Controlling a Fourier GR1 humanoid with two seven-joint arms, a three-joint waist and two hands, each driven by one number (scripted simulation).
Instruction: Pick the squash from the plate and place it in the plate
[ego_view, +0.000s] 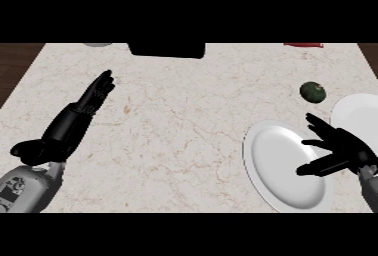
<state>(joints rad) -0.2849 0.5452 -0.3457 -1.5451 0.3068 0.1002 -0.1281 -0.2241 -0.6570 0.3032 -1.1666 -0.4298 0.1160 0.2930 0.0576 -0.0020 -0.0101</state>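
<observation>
**Squash on the counter, both hands open**

At the far left I see my left hand (87, 104). It is over the pale stone counter (177, 135). Its fingers are straight and close together, and they point up and away from me. It holds nothing.

At the back edge of the counter there is a small grey thing (96, 44) on the left. I cannot tell what it is. Next to it, more to the middle, is a black box (166, 49).

Further right is a big white plate (277, 160), close to me. Nothing lies on the part of it I can see.

My right hand (347, 150) is over the right side of this plate. Its fingers are spread apart and the thumb sticks out to the left. It holds nothing too.

The squash (312, 92) is small, round and dark green. It lies on the counter, behind the big plate and my right hand. It is just beside a second white plate (362, 116) at the right edge, up by that plate's left side. No hand touches the squash.

A red thing (303, 45) shows at the back right.
</observation>
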